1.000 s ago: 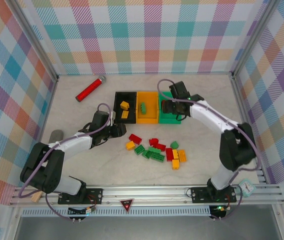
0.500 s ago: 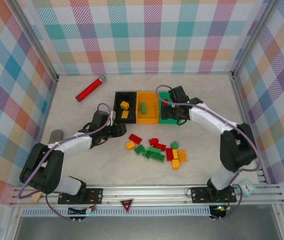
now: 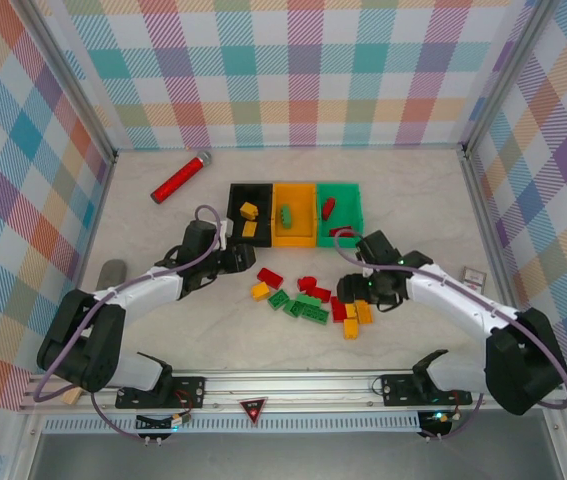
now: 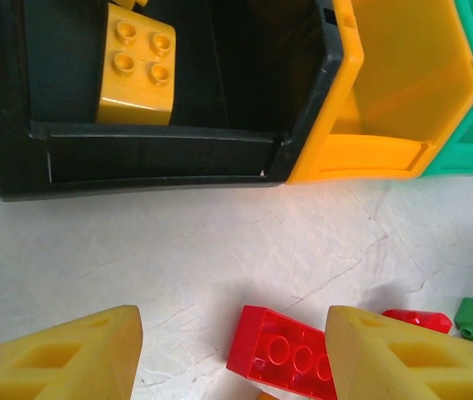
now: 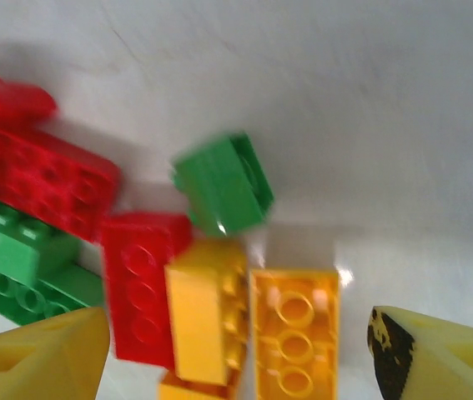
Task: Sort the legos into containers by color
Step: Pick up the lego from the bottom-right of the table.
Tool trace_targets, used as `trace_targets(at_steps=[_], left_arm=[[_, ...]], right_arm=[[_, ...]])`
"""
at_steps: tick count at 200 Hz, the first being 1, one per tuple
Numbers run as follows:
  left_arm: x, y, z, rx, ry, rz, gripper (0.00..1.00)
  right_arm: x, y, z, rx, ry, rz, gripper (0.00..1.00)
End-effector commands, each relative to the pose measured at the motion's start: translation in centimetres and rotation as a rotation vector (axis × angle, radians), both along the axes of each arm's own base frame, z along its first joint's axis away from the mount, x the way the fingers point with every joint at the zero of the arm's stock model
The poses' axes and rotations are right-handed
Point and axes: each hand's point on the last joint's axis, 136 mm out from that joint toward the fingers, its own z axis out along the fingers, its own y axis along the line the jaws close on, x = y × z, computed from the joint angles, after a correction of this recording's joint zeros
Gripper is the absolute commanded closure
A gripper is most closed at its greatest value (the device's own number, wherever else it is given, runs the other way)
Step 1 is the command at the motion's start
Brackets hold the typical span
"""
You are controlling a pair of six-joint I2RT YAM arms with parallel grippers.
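Three containers (image 3: 294,241) abreast, two yellow legos (image 3: 249,210) inside the black bin (image 3: 231,215), one's four studs clear from the left wrist, not overhead; before it, left fingers (image 4: 69,354) and right fingers (image 5: 44,354) spread, empty.

green lego (image 5: 222,183), red lego (image 5: 140,283), yellow legos (image 5: 294,333)

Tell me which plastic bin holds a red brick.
The green plastic bin, rightmost in the row; the black bin holds yellow bricks, the orange-yellow bin a green brick.

Black bin (image 3: 261,196), orange bin (image 3: 304,231), green bin (image 3: 349,206) in row, legos (image 3: 312,311) scattered nearby
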Motion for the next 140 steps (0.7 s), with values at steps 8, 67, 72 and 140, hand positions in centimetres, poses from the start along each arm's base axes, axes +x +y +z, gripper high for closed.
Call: trace_targets(at_steps=[8, 67, 72, 140], left_arm=[[-0.2, 0.3, 1.5, 0.009, -0.077, 0.002, 0.4], [-0.1, 1.1, 1.1, 0.045, -0.061, 0.037, 0.4], [-0.1, 1.0, 1.1, 0.04, -0.062, 0.035, 0.4], [-0.1, 0.8, 1.1, 0.034, -0.061, 0.03, 0.4]], right_arm=[[-2.1, -2.1, -1.1, -0.044, 0.051, -0.136, 0.2], [-3.2, -3.4, -2.8, -0.078, 0.086, -0.23, 0.27], [-3.3, -3.4, -3.0, -0.083, 0.099, -0.228, 0.27], [-2.1, -2.2, -4.9, -0.085, 0.122, -0.185, 0.38]])
